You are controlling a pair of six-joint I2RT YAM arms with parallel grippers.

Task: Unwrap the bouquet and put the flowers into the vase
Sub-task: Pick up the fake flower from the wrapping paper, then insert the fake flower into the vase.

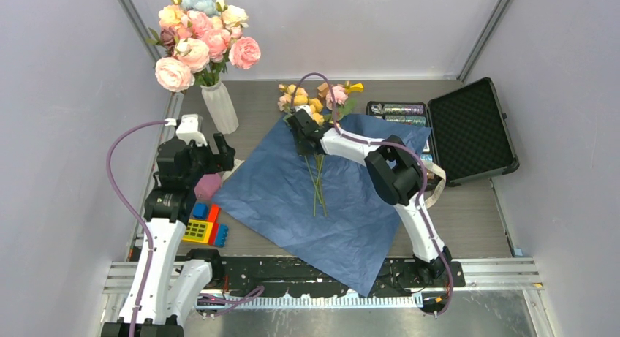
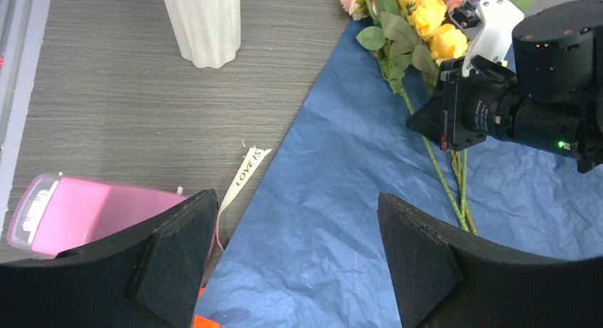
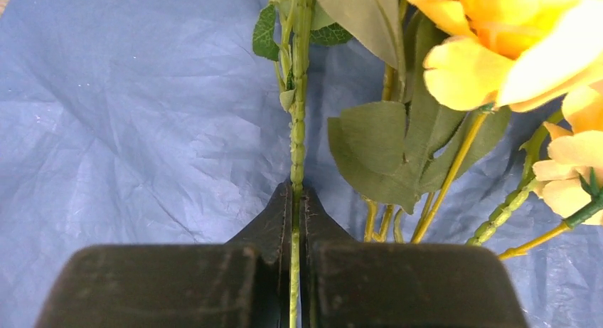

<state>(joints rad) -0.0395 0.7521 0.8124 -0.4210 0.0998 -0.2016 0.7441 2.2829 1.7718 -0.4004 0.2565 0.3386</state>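
Grey wood-grain table (image 1: 468, 205) fills the walled cell, and the dark blue wrap (image 1: 292, 198) lies spread flat across its middle. Over the far part of that sheet the right gripper (image 3: 296, 193) is low, its jaws pressed together on one thin green stem (image 3: 296, 129) that runs straight out between the fingertips. Just beyond the tips and to their right sit the leaves and yellow heads of the flowers (image 3: 498, 36). Seen from above, those heads lie just past this gripper at the wrap's far edge, while the other stems trail back under it toward the arm bases, resting on the paper. The left gripper (image 2: 297, 200) hangs above the wrap's left edge with its jaws wide apart and nothing between them. Ahead of it the vase (image 2: 206, 22) stands upright on bare table, well apart from the right gripper, with big pink, white and pale-blue blooms (image 1: 205, 41) in it. A pink block (image 2: 92, 214) lies just beside the left gripper's left finger, and a cream ribbon (image 2: 245, 173) with printed letters lies between that block and the wrap's edge. Coloured bricks (image 1: 205, 224) sit nearer the bases than the left gripper. An open black case (image 1: 471, 129) lies to the right of the right gripper, by the wrap's far right corner.
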